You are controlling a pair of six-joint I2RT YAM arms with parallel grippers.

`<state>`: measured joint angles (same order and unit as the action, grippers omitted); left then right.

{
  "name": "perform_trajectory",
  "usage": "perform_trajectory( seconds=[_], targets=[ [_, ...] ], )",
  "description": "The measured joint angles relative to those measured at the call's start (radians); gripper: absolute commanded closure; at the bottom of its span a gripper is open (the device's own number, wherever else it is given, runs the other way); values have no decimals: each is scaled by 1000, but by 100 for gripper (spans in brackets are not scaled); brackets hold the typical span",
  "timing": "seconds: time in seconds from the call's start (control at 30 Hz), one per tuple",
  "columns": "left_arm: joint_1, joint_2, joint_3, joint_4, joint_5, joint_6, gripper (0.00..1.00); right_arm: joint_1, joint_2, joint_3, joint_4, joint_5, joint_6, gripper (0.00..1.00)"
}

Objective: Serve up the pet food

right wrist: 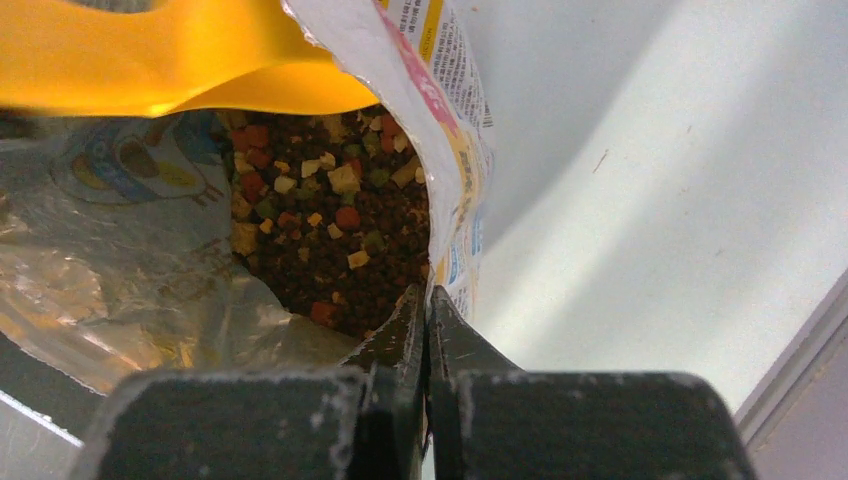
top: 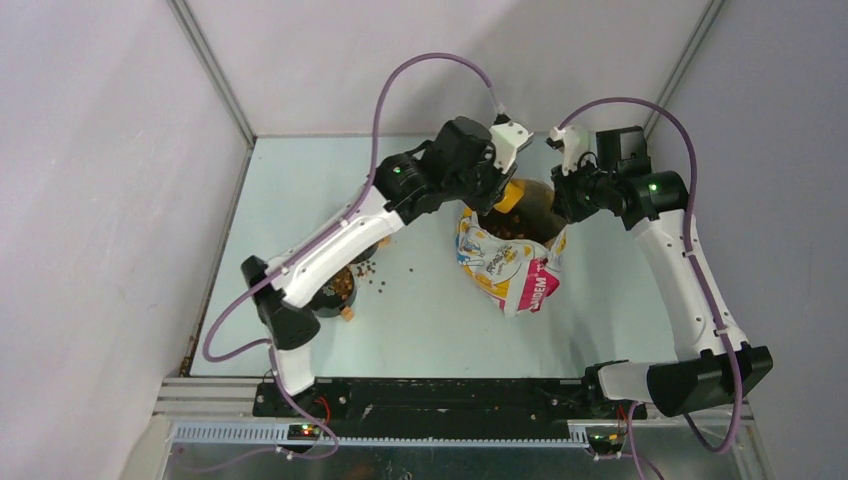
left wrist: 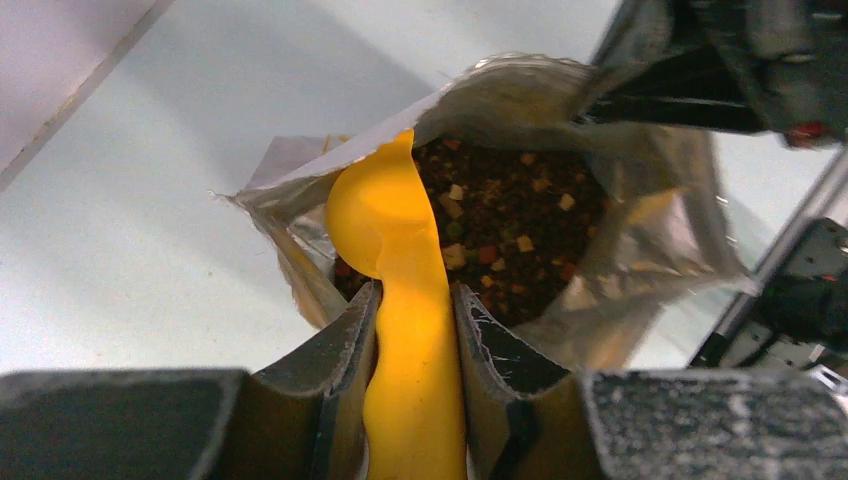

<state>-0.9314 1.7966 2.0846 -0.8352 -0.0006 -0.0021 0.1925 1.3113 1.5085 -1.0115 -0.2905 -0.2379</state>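
The pet food [right wrist: 340, 240] fills the open printed bag [top: 515, 275] at mid-table: dark brown pellets mixed with tan, red and green bits [left wrist: 500, 220]. My left gripper [left wrist: 415, 290] is shut on the handle of the orange scoop [left wrist: 400, 230]. The scoop's bowl sits at the bag's mouth, inside the far left rim. My right gripper [right wrist: 427, 292] is shut on the bag's right edge [right wrist: 440, 60], and the foil lining stands open. From above, both grippers meet over the bag, left [top: 490, 195] and right [top: 562, 205].
A dark bowl [top: 335, 290] holding some pellets stands at the left, partly under my left arm. A few loose pellets [top: 368, 270] lie on the table beside it. White walls close in the back and both sides.
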Motion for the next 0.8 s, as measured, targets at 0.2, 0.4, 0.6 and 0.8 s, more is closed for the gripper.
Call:
perform_trajectory(
  seconds=[0.2,0.4,0.6,0.8],
  targets=[
    [-14,99,24,-14,-87,3,100,-12,0,0,0,-27,28,100],
    [-28,154,17,-39,-133,4,100,-26,0,0,1,-61,58,100],
    [-34,165,-17,-23,-156,3,100,-37,0,-1,1,-85,86,100],
    [-33,165,-30,-13,-98,-21,100,-77,-5,-14,7,-124,116,100]
  ],
)
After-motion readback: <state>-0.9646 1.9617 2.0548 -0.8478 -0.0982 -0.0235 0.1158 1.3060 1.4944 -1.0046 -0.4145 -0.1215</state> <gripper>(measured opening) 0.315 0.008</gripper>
